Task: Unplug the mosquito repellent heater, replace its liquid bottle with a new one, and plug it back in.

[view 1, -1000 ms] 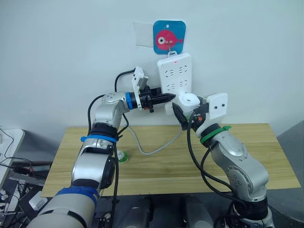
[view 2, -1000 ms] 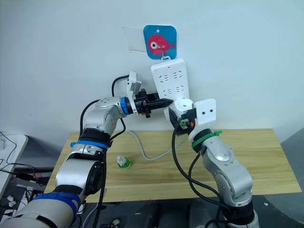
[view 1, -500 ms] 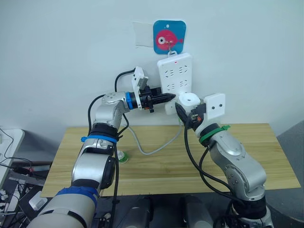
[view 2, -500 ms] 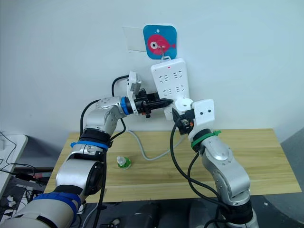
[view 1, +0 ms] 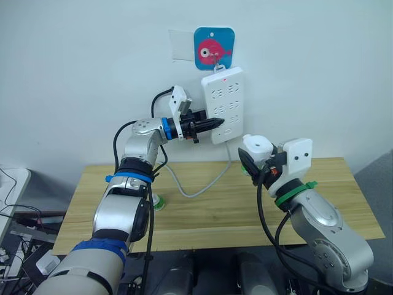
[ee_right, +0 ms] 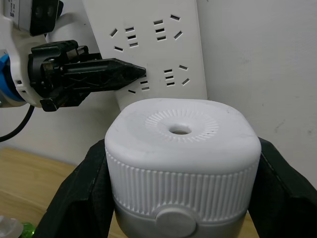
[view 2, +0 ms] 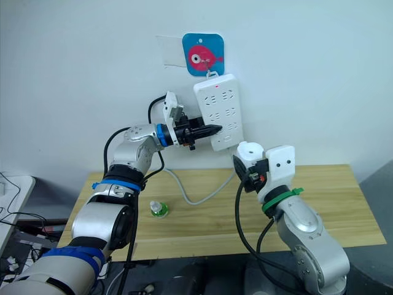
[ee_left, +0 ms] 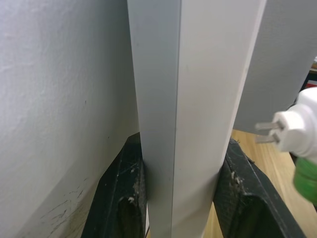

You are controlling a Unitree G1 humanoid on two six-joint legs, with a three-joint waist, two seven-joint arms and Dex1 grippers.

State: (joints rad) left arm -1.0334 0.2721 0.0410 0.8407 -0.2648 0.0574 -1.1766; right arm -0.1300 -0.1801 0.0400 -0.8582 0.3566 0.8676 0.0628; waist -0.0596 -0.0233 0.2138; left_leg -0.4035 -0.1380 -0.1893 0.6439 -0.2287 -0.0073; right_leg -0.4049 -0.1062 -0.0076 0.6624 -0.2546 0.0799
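The mosquito repellent heater (view 1: 256, 146), a small white rounded unit with a round vent on top, is held in the air by my right gripper (view 1: 255, 161), shut on its sides, below and right of the wall strip. Its two prongs (ee_left: 266, 133) are bare and point toward the strip, and a green bottle part (ee_left: 307, 178) hangs under it. A green liquid bottle (view 1: 158, 201) with a white cap stands on the wooden table (view 1: 215, 212). My left gripper (view 1: 215, 123) is shut on the left edge of the white power strip (view 1: 225, 104), its fingers (ee_left: 124, 193) either side.
The strip hangs from a blue fish hook (view 1: 214, 48) on the white wall. Its grey cable (view 1: 199, 192) droops onto the table between the arms. Cables and equipment lie off the table's left edge (view 1: 15, 215).
My right gripper has drawn the heater off the strip's lower face, down and to the right, away from the wall. The left gripper has stayed clamped on the strip.
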